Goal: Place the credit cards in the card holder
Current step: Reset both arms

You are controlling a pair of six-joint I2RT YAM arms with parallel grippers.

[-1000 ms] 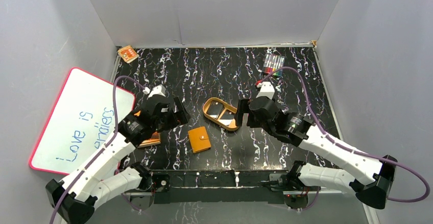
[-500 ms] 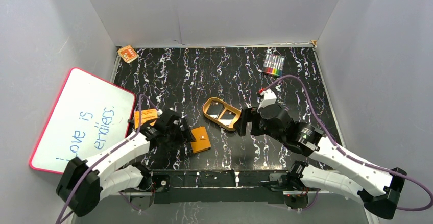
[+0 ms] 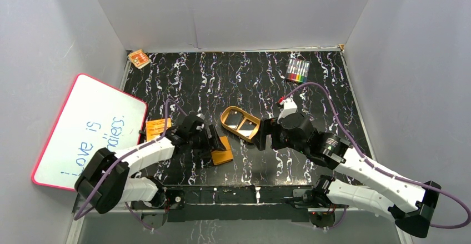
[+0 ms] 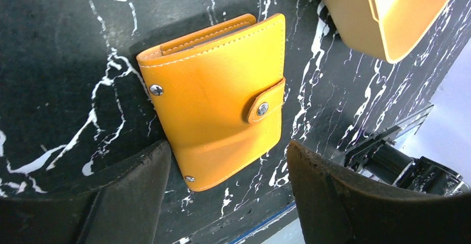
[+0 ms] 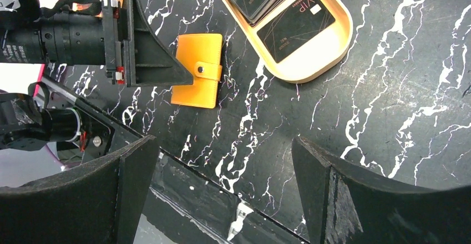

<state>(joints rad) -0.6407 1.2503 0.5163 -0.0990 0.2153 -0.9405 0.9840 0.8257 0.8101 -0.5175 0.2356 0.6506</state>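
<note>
Several black cards (image 5: 277, 10) are left in the tray (image 5: 327, 60) while the open, empty left gripper (image 4: 222, 160) has been swung down over the snapped-shut wallet (image 4: 216, 99), probably to grab it.

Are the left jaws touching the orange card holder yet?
Cannot tell. In the left wrist view the open left gripper straddles the card holder, its jaws overlapping the holder's lower corners; no view shows contact or a gap plainly.
</note>
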